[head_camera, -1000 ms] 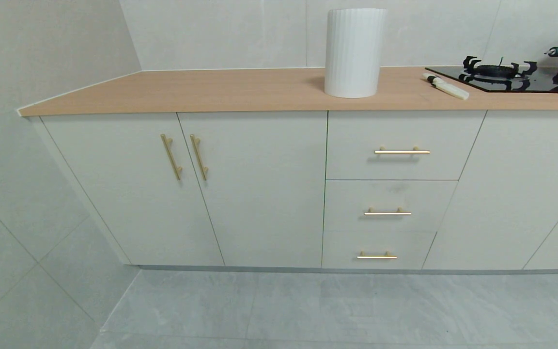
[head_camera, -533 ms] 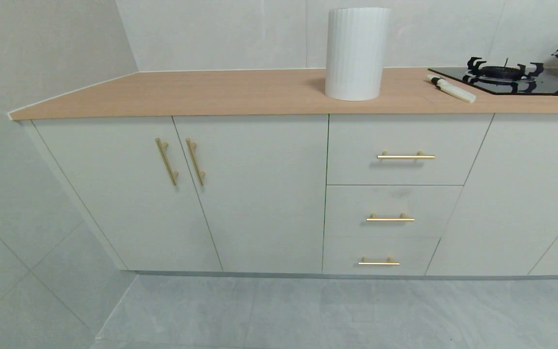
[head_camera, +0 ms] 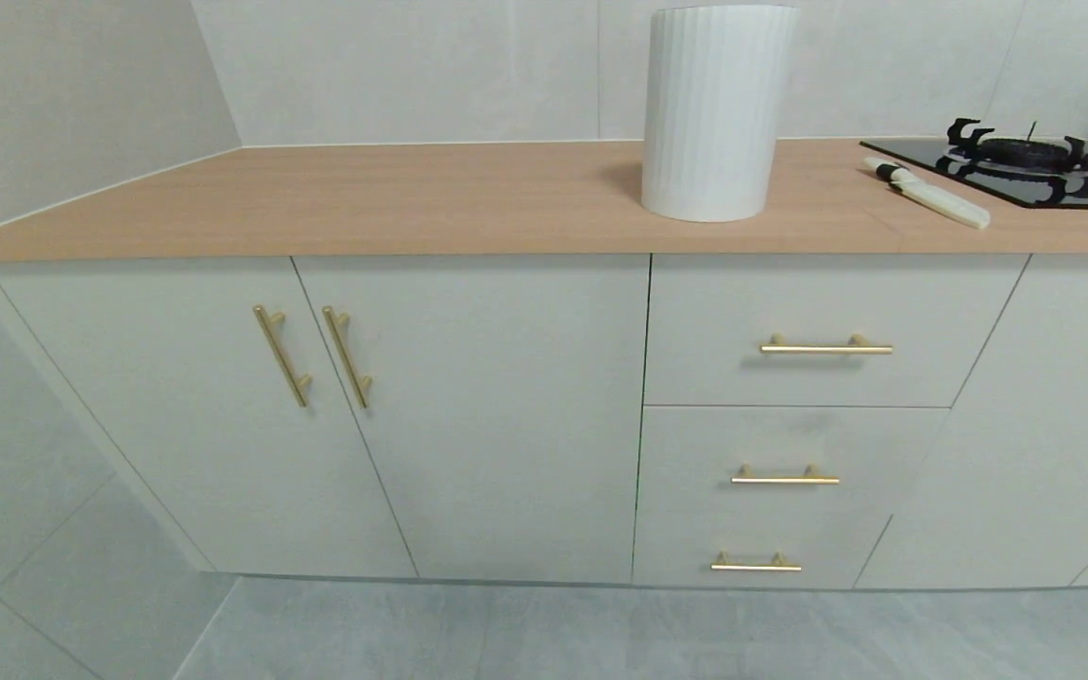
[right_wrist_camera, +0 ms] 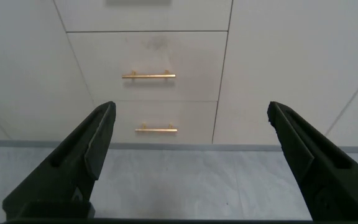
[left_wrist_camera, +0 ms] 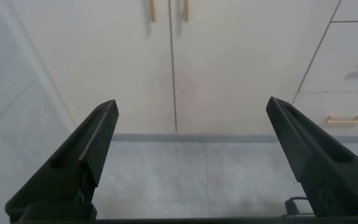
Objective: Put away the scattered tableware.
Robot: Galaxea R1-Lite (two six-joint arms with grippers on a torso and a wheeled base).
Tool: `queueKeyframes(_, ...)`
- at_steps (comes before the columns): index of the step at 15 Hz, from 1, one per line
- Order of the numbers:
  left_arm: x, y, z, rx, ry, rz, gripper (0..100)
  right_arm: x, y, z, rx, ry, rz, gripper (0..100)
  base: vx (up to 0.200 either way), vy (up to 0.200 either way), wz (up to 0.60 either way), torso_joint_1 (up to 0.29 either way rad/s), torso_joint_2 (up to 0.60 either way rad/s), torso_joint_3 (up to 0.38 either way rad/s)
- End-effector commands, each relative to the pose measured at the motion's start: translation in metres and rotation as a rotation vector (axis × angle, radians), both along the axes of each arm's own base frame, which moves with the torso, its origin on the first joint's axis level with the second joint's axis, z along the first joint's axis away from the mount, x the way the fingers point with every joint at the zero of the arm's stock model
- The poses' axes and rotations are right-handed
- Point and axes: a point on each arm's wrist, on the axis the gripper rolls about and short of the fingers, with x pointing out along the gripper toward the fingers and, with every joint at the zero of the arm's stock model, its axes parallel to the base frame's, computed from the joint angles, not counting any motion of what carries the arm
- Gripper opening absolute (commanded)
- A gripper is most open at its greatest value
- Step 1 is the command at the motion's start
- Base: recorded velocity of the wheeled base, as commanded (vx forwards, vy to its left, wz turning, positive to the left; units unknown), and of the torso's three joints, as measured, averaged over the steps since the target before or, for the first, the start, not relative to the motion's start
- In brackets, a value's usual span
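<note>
presently, knife [head_camera: 926,194] lies flat on countertop [head_camera: 412,198], between white ribbed canister [head_camera: 714,113] and hob [head_camera: 1026,179]. left gripper [left_wrist_camera: 190,106] spread wide, empty, facing cabinet doors [left_wrist_camera: 229,62]; right gripper [right_wrist_camera: 190,106] likewise wide, facing lower drawers [right_wrist_camera: 148,56].

One canister [head_camera: 712,113], one knife [head_camera: 929,194], three drawers [head_camera: 827,316]

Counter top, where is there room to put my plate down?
The big bare stretch of counter runs from the left wall to the white canister. A smaller gap lies between the canister and the knife. The right end is crowded by knife and stove.
</note>
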Motion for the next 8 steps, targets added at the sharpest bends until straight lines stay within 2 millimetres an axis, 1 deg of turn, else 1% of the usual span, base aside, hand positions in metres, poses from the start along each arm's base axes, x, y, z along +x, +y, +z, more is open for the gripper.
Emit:
queueKeyframes(1,0.0000,0.0000,0.0001,0.000,-0.001,0.000,100,0.0002,0.0000,0.0000,0.000,0.003,0.001,100,0.200,0.000,0.00,-0.002,0.01,0.002)
queueKeyframes(8,0.0000,0.0000,0.0001,0.000,-0.001,0.000,100,0.0002,0.0000,0.0000,0.000,0.003,0.001,100,0.200,0.000,0.00,-0.002,0.00,0.000)
